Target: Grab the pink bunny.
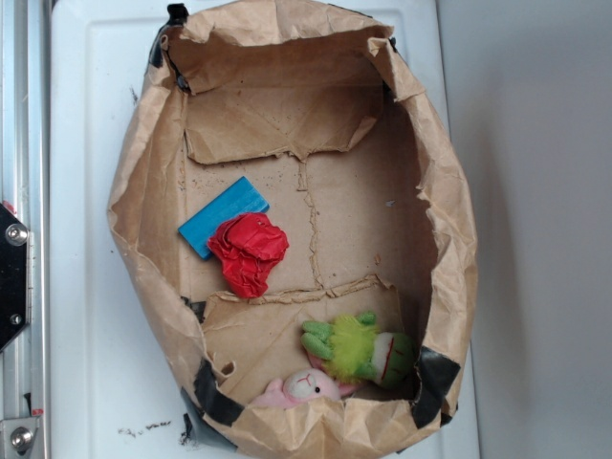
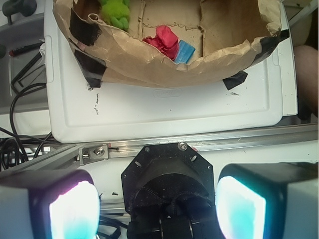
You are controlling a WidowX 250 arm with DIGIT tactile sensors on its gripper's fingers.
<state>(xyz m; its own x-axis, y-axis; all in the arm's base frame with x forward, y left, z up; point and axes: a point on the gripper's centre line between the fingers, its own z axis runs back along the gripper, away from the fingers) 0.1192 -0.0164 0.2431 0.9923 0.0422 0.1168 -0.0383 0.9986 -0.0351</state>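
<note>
**A:** Wrist view first: the gripper (image 2: pixel 157 199) has its two pads (image 2: pixel 74 211) spread wide with nothing between them. It sits outside the brown paper basket (image 2: pixel 164 67), back over the metal rail (image 2: pixel 199 144) and well short of the basket's rim.

**B:** So the approach hasn't really begun. Where's the pink bunny?

**A:** Not visible from the wrist. On the exterior view, the pink bunny (image 1: pixel 304 387) lies against the basket's wall at the bottom edge of that picture, whitish face up, partly tucked under the folded paper lip. The green plush (image 1: pixel 359 349) is just beside it, apparently touching. The red lump (image 1: pixel 248 251) and blue card (image 1: pixel 222 216) sit well apart, nearer the basket's middle.

**B:** And the next move?

**A:** I'd judge a reach over the rim, then a descent close to that wall. The tight spot is the risk: fingers could catch the paper lip or close on the green plush instead.
</note>
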